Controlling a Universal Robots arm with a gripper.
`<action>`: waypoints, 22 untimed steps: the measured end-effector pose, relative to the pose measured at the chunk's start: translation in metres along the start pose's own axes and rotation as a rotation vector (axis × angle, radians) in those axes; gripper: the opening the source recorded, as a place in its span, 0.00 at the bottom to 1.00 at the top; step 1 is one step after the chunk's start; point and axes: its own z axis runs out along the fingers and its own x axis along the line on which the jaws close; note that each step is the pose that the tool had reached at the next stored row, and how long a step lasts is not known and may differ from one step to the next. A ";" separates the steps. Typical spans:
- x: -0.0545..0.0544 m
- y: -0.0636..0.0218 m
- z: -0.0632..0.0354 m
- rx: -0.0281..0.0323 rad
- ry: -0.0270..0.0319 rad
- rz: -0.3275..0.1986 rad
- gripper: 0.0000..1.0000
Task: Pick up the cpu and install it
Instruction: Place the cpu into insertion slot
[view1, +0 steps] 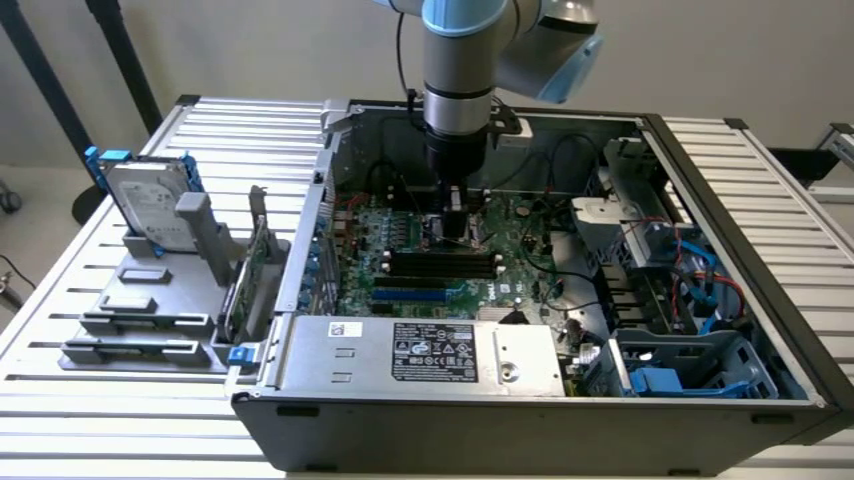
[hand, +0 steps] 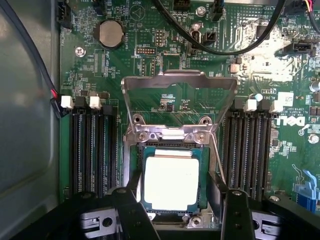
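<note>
Looking down, we saw one cpu lying in its socket between the gripper's two jaws, spread apart; two memory-slot banks flanked them, one lifted frame beyond.

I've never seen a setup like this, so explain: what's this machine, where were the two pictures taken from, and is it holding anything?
It is a robot arm reaching down into an open computer case on a slatted table. One picture comes from a camera off the arm; the other from one on its wrist, looking at the green motherboard. There the cpu, a silvery square chip, lies seated beside the raised metal cover. The claw is open, its dark fingers either side of the chip, apparently gripping nothing. A hard drive stands beside the case.
</note>
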 end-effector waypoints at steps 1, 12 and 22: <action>0.000 0.0000 0.0000 -0.0003 0.0004 -0.008 0.62; 0.001 0.0000 0.0001 -0.0041 0.0043 -0.100 0.62; 0.001 0.0000 0.0018 -0.0065 0.0136 -0.146 0.62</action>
